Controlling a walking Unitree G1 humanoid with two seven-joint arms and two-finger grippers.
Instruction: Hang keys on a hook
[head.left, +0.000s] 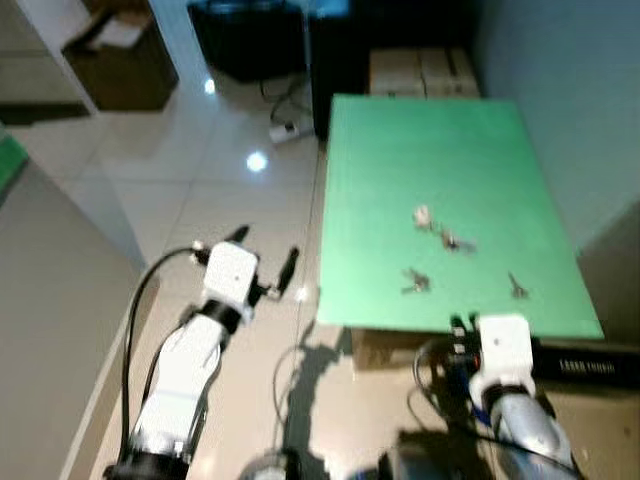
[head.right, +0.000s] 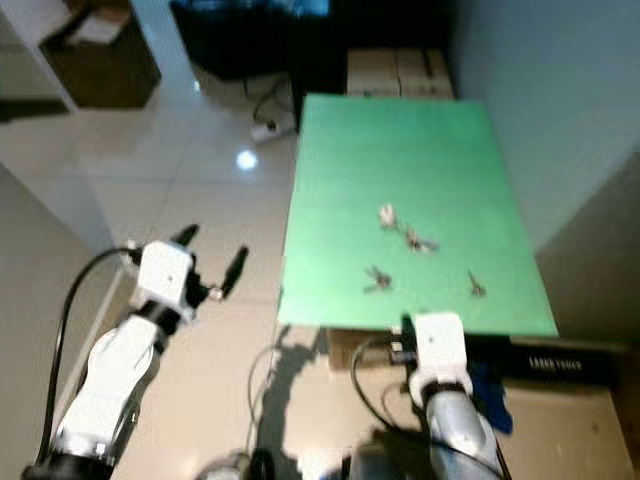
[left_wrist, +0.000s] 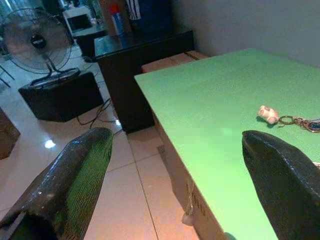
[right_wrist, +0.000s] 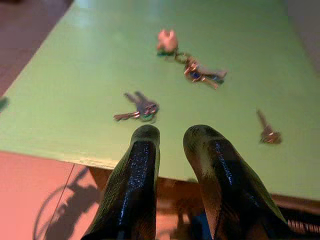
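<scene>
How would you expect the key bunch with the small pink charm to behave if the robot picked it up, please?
The key bunch with the pink charm looks like loose pieces joined by a ring, so it would probably dangle and swing rather than stay stiff. Lying flat on the smooth green table, it may slide when nudged. It is unlikely to roll. The right gripper hangs short of the table edge.

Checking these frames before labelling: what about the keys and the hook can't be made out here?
- Key bunches: key count blurred, right wrist view.
- Single key: too small for detail, eye views.
- Right pincer: tips nearly together; grip state unclear.
- Hook: cannot be made out.
</scene>
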